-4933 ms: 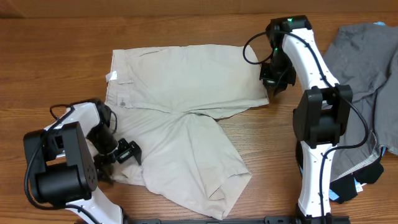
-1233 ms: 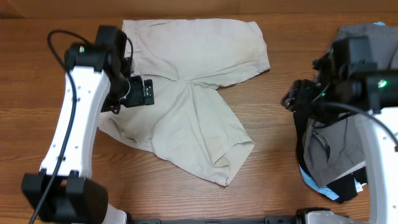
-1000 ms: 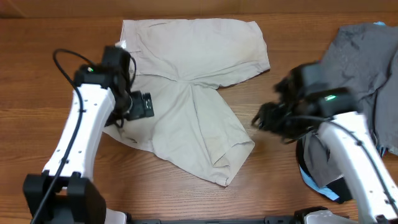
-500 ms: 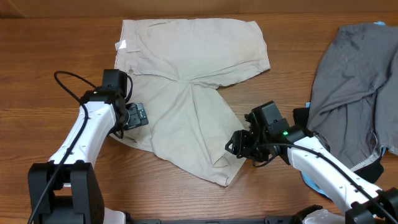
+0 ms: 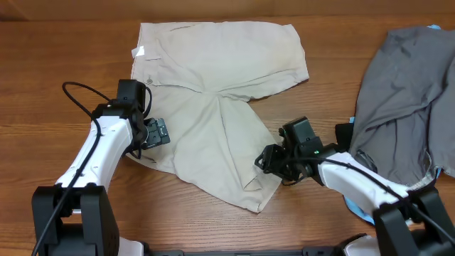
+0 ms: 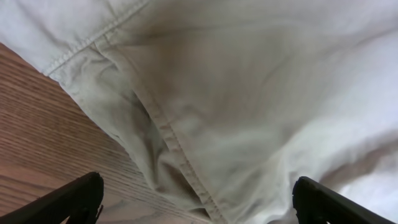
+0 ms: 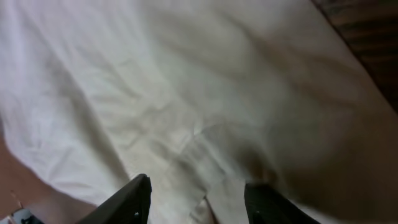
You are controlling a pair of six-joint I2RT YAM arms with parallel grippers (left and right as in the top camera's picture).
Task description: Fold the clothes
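While the overhead view lays out the whole scene, with the khaki shorts (image 5: 213, 78) spread flat on the wooden table (image 5: 50, 78), only the wrist cameras settle how the tools stand. From above, the waistband runs down the left side with a white tag (image 5: 138, 51) at its far end. One leg reaches right along the far side and the other slants toward the near right. The left gripper (image 5: 153, 134) sits at the near-left corner of the waistband and the right gripper (image 5: 266, 160) at the hem of the near leg, but their fingers are too small there to read. The left wrist view shows its gripper (image 6: 198, 190) spread wide above a stitched seam and the cloth's edge, with bare wood to the left. The right wrist view shows its gripper (image 7: 198, 190) also parted, rumpled cloth below the gap, nothing pinched. A grey garment (image 5: 402, 92), seen only from above, lies well apart at the far right.
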